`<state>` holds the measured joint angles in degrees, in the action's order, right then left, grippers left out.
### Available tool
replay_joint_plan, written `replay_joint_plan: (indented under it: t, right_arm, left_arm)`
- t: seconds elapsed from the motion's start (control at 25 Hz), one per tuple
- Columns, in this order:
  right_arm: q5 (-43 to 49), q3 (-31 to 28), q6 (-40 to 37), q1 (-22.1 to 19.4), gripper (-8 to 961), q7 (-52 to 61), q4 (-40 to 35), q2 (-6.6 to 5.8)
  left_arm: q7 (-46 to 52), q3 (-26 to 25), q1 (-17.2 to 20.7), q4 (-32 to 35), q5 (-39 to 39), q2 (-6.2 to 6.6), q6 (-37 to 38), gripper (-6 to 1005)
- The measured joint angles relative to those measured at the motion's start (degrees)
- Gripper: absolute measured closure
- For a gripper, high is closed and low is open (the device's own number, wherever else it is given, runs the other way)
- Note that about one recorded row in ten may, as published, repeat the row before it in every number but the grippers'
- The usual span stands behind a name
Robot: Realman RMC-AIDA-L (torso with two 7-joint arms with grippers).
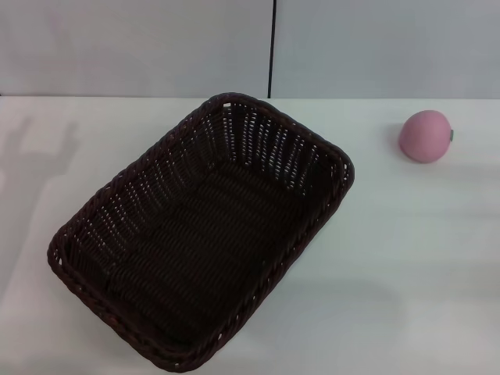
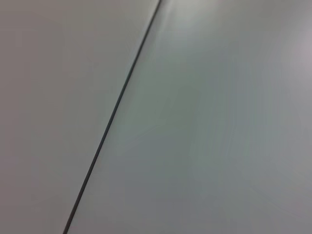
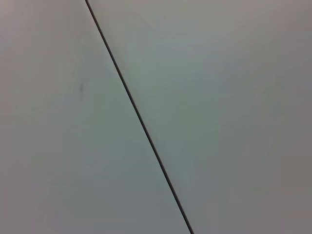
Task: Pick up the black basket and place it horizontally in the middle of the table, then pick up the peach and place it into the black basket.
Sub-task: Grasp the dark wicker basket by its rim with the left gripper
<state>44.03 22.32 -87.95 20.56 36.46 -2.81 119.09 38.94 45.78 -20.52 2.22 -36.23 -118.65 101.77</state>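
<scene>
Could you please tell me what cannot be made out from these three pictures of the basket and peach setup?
- Both pincers: outside all three views; each wrist view shows only a grey wall panel with a dark seam.
- The peach: its far side is hidden by its own body.

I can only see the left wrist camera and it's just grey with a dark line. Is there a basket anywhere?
Observer: Yes. In the head view the black basket sits on the white table, turned slantwise, not straight across.
Operator: Is anything in it?
Observer: No, it's empty. The peach is outside, off to the robot's right and toward the far edge.
Operator: Is a pincer holding something?
Observer: Neither pincer shows in any view. The right wrist view shows only a grey wall with a dark seam, like yours.
</scene>
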Motion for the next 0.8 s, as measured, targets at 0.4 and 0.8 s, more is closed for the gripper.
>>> replay_joint_plan:
  t: [0.4,0.8]
  right_arm:
    - [0.0,0.0,0.7,0.0,408,0.1,0.0,0.0]
    - [0.0,0.0,0.7,0.0,408,0.2,0.0,0.0]
  left_arm:
    - [-0.9,-4.9,-0.2,-1.1,0.1,-0.17,3.6,195]
    - [7.1,4.5,3.1,12.3,-2.4,1.11,3.8,205]
